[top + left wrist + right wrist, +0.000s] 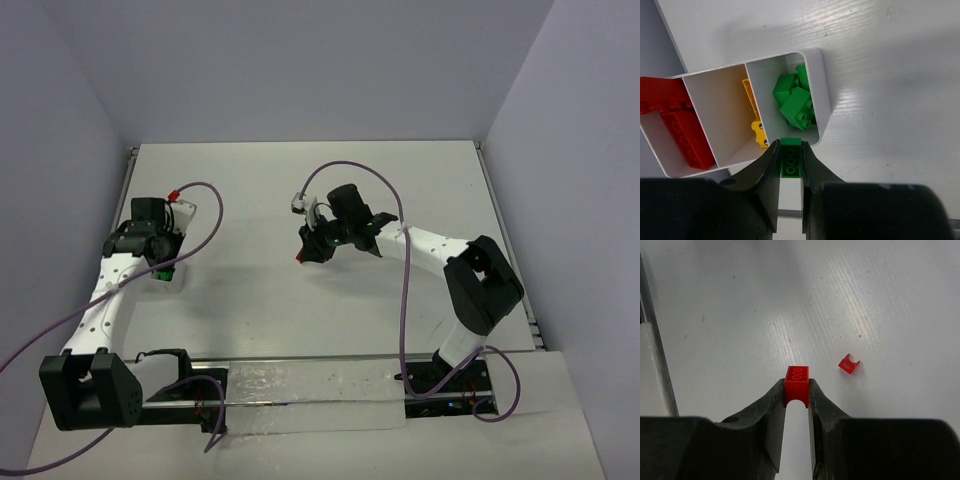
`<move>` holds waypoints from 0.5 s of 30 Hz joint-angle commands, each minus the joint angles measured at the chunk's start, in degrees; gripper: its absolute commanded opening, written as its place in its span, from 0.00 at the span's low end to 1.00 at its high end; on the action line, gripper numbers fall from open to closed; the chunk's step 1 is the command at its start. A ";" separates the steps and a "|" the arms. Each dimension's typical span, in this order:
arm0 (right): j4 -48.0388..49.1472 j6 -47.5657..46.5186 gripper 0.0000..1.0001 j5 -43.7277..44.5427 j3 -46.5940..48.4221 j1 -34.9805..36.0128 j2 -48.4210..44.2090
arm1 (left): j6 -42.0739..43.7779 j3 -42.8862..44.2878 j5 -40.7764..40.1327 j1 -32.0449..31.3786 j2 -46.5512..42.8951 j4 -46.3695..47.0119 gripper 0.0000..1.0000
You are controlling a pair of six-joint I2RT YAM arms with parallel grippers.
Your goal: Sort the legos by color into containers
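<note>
Closest to me, on the left side, the left gripper (pixel 790 150) has its fingers pressed in on a green brick (pixel 791 161), gripping it by its long sides with the studs facing up. The brick's far end sits right at the near rim of the tray (pixel 821 85), in line with the right-hand compartment. I cannot tell whether the brick touches the rim or hangs just over it.

The tray is white with three compartments in a row. The right one holds a loose pile of green bricks (pixel 795 100). The middle one has yellow bricks (pixel 754 117) lying against the wall it shares with the green side. The left one is filled with red bricks (pixel 682 132), one of them resting on the tray's rim.

A little further out, toward the middle of the table (pixel 740 315), the right gripper (pixel 796 390) is clamped on a red brick (pixel 796 380). Its studs face up and an arched cut-out faces back toward the wrist. Just beyond it and off to the right, a small red piece (pixel 849 364) with a curved notch lies on the tabletop, apart from the brick and the fingers. The two grippers are well apart from each other.
</note>
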 commanded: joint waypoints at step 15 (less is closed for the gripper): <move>-0.69 -0.12 0.00 0.49 2.39 -0.95 -1.81 | 3.66 -0.10 -1.90 1.87 6.95 11.35 0.46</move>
